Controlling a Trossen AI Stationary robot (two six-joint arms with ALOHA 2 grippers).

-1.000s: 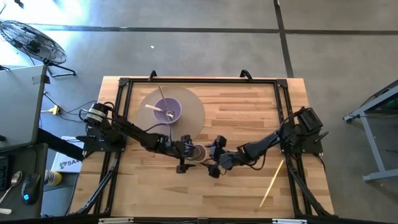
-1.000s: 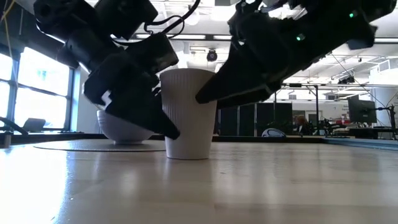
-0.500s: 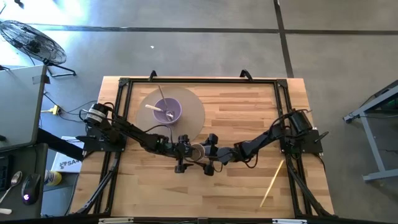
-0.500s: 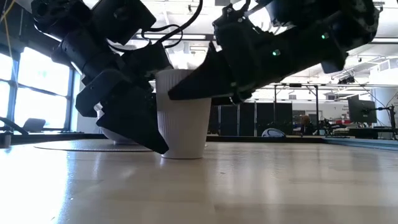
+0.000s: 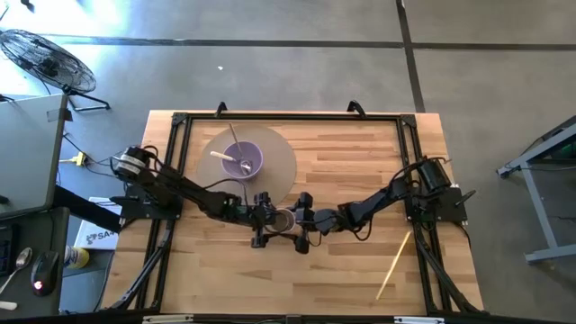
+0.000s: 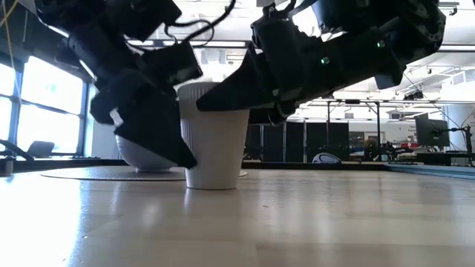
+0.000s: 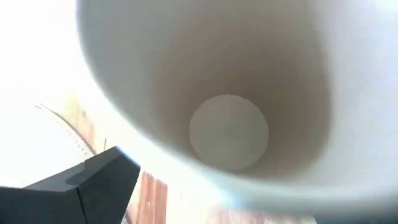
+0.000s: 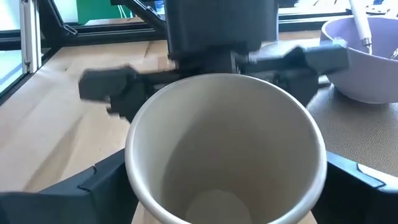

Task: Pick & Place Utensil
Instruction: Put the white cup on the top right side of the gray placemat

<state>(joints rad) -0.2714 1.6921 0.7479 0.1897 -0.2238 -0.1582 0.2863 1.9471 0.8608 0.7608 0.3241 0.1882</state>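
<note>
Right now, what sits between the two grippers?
A white paper cup, empty inside, stands upright on the table between the left gripper and right gripper; the high and right wrist views show it.

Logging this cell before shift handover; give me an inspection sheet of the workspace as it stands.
Surface: wooden table, grey round mat on it.
Job's things: white paper cup upright, empty; purple bowl on the mat holding utensils; wooden stick near the table's right front edge.
Clutter: nothing seen.
Grippers: left pincer and right pincer flank the cup on opposite sides; grip cannot be told.
Cables: wires along the left arm.
Surroundings: fan on the floor, desk at left.
</note>
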